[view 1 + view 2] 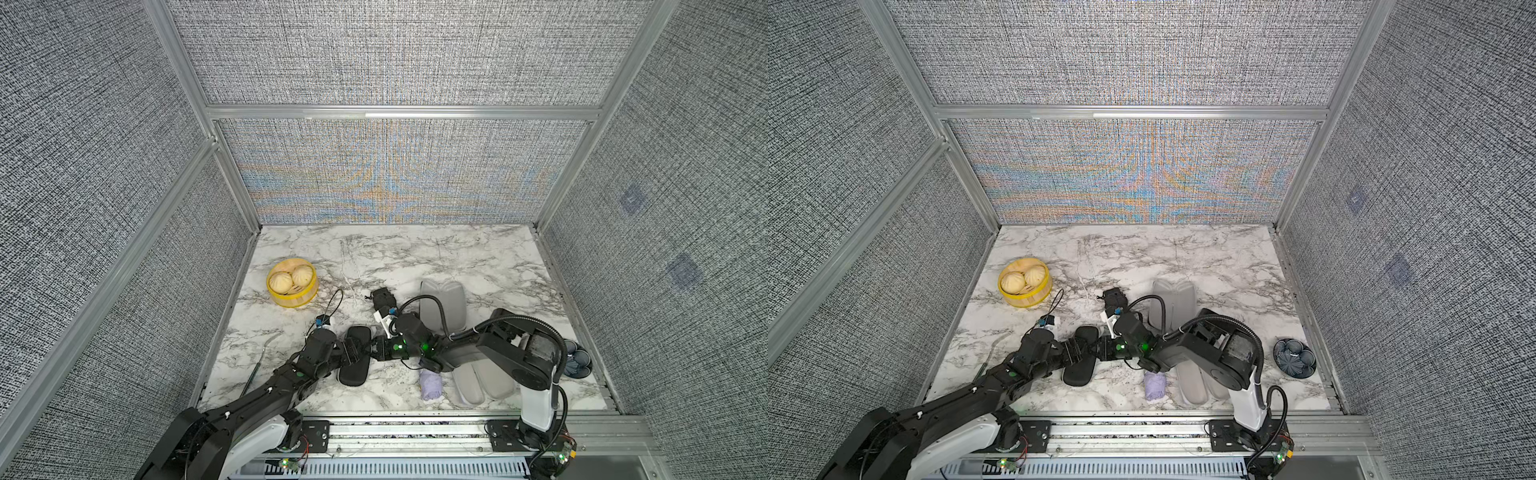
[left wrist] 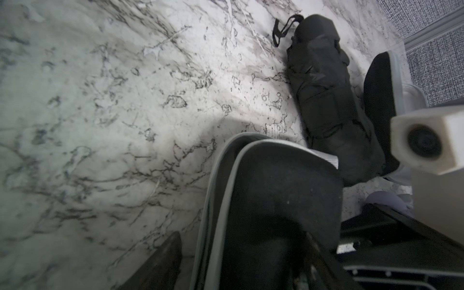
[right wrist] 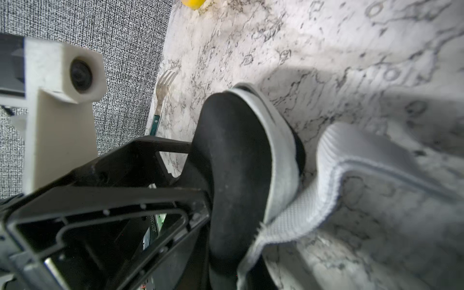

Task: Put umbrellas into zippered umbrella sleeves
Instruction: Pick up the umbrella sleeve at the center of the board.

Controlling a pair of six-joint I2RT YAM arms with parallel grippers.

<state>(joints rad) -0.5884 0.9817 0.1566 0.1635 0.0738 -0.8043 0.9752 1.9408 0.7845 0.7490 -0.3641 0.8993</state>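
Left fingers (image 2: pixel 160 263) straddle, spread wide, the black case (image 1: pixel 352 372) at the tabletop's (image 1: pixel 457 257) seven o'clock, apparently steadying it. Right fingers (image 1: pixel 376 349), grip unclear, meet its three-o'clock edge, probably for the zipper (image 2: pixel 218 200).

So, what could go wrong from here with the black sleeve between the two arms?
Both the left fingers and the right fingers crowd the same black sleeve, so they could collide. The left fingers look open around it; if so, a pull may just slide it on the marble table. The black umbrella lies close to the right arm and might be knocked.
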